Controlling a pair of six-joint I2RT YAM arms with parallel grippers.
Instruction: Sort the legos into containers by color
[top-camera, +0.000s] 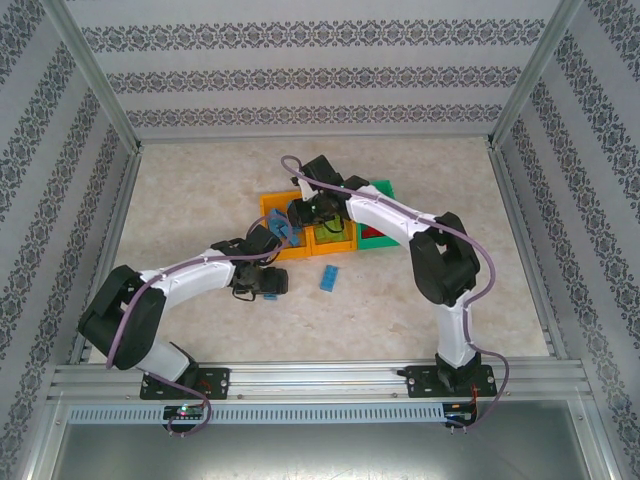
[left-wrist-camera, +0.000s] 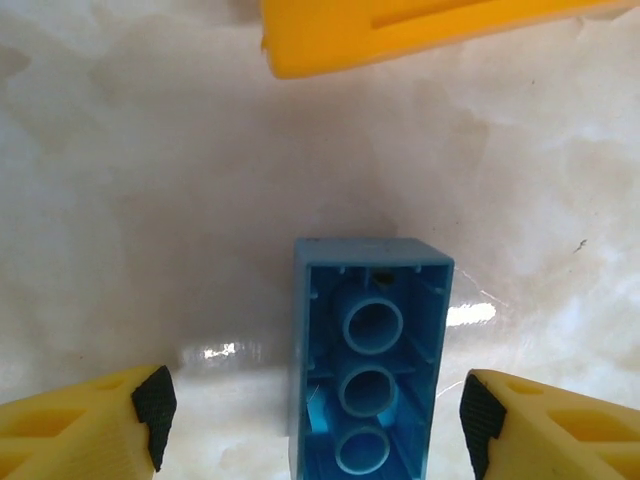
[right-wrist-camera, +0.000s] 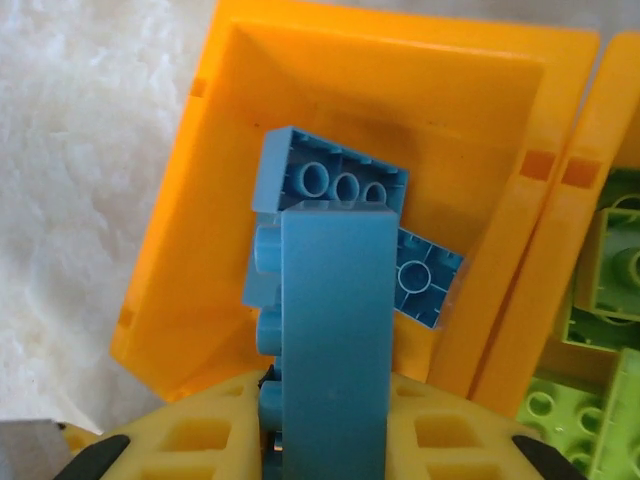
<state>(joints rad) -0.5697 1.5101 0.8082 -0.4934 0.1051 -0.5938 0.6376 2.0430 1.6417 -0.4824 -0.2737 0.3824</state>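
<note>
Left claw (left-wrist-camera: 318, 412) released, jaws apart, one pad each side of an upturned blue lego (left-wrist-camera: 372, 340) lying on the worktop (left-wrist-camera: 150, 200). Gap on both sides, nothing touched. Right claw (right-wrist-camera: 330, 445) clenched on a long blue lego (right-wrist-camera: 335, 320), holding it over the left orange bin (right-wrist-camera: 190, 230), where more blue legos (right-wrist-camera: 335, 180) lie. Lime legos (right-wrist-camera: 610, 270) sit in the next orange bin (right-wrist-camera: 520, 260) just beside it.
</note>
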